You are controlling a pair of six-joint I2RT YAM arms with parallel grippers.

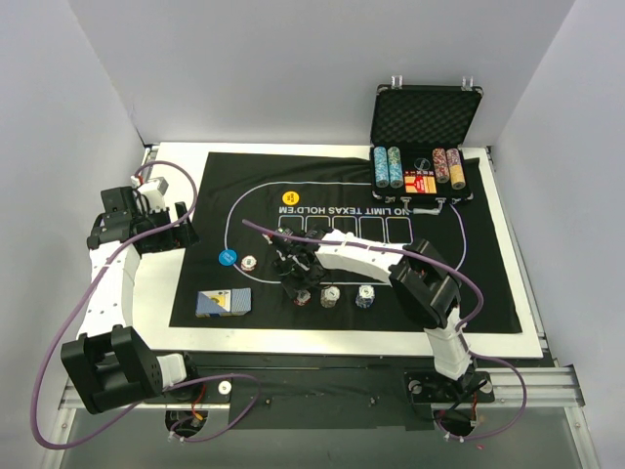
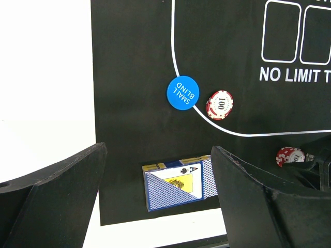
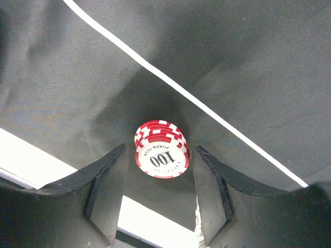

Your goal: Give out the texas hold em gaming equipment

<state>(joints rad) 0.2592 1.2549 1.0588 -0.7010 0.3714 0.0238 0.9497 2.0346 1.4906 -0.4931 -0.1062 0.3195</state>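
**Two ways to botch this chip drop**

Got right gripper [image 3: 161,149] half apart around the red stack [image 3: 160,158], thin gap each side, no clamp, down by the mat's [image 1: 469,283] near edge. Could topple it by pulling back skewed and clipping a chip. Could also knock the row chips [image 1: 330,295] alongside. Got left gripper [image 2: 159,150] wide apart, empty, hanging over cards [image 2: 178,183]. Sitting on black felt over white table [image 1: 186,176], so little sliding. Boxed in by plain pale walls, case [image 1: 425,117] open far right.

My overhead camera covers the whole table [image 1: 176,166]; left wrist, higher, and right wrist, close, share one red chip stack [image 3: 161,155].
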